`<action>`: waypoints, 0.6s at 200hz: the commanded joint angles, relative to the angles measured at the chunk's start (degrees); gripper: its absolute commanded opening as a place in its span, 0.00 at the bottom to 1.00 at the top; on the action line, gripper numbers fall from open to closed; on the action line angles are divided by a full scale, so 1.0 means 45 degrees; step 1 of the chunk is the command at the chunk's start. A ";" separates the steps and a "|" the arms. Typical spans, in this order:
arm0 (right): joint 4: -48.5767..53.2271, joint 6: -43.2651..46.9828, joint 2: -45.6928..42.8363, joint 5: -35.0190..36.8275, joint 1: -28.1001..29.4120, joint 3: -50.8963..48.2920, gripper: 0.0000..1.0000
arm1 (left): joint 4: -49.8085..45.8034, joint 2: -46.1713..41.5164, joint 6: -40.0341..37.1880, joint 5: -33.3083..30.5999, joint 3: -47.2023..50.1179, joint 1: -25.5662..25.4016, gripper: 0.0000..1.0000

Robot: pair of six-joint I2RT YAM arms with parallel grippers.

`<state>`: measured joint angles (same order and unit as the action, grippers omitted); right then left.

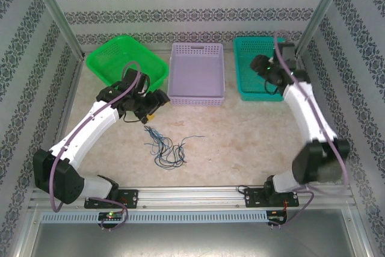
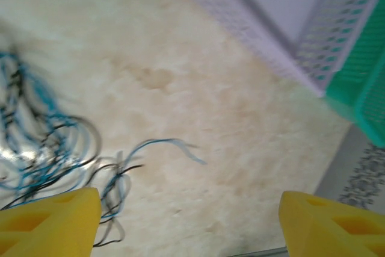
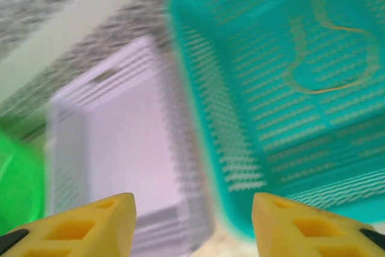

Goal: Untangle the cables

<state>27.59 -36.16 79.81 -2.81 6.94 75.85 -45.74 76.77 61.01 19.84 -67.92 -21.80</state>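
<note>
Seen from above, a loose tangle of thin blue and dark cables [image 1: 167, 146] lies on the pale table [image 1: 252, 136], near the middle and a little to the left. The bundle's long axis runs from the far left toward the near right, and one stray strand trails off to the right. Along the far edge stand a green basket [image 1: 126, 58], a lavender basket [image 1: 197, 73] and a teal basket [image 1: 255, 70]. The left gripper [image 1: 150, 112] hangs just beyond the far end of the tangle; its opening cannot be judged from here. The right gripper [image 1: 263, 67] is over the teal basket, well apart from the tangle. In the left wrist view, blurred, the left gripper's two yellow fingers [image 2: 51, 221] are spread wide at the lower corners with bare table and a few cable strands between them. The cables sit at the left, just beside the left finger, and a blue strand end points right. The lavender and teal baskets are at the upper right. In the right wrist view, also blurred, the right gripper's yellow fingers [image 3: 78, 224] are partly open and grip nothing. Beyond them a yellowish-tan cable [image 3: 337, 46] lies in an open loop on the teal basket's floor, with the lavender basket to its left.
</note>
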 commanded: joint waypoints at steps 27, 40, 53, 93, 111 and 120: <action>0.0316 -0.2589 -0.1708 0.1040 0.6240 -0.4092 0.52 | -0.0725 -0.0167 -0.0024 0.0161 0.2517 -0.0066 0.75; 0.0217 -0.3726 -0.1252 0.0204 0.7457 -0.4594 0.52 | -0.0547 -0.0166 -0.0071 0.0100 0.2942 -0.0065 0.75; -0.0554 -0.4993 -0.0592 -0.1035 0.8101 -0.5053 0.54 | -0.0467 -0.0123 -0.0191 -0.0129 0.3108 -0.0061 0.76; -0.0996 -0.6160 0.1758 -0.1391 0.9648 -0.4220 0.57 | 0.0599 0.1128 -0.0785 -0.0363 0.3470 -0.0092 0.76; -0.1353 -0.6718 0.2402 -0.0823 0.9879 -0.4195 0.56 | 0.1086 0.1971 -0.1003 -0.0338 0.3622 -0.0189 0.74; -0.1437 -0.7124 0.2649 -0.0449 0.9882 -0.4205 0.56 | 0.1129 0.2225 -0.1086 -0.0492 0.3686 -0.0236 0.72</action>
<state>23.64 -61.84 89.27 -7.84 50.70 55.29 -43.38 83.33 58.85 19.20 -52.95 -21.89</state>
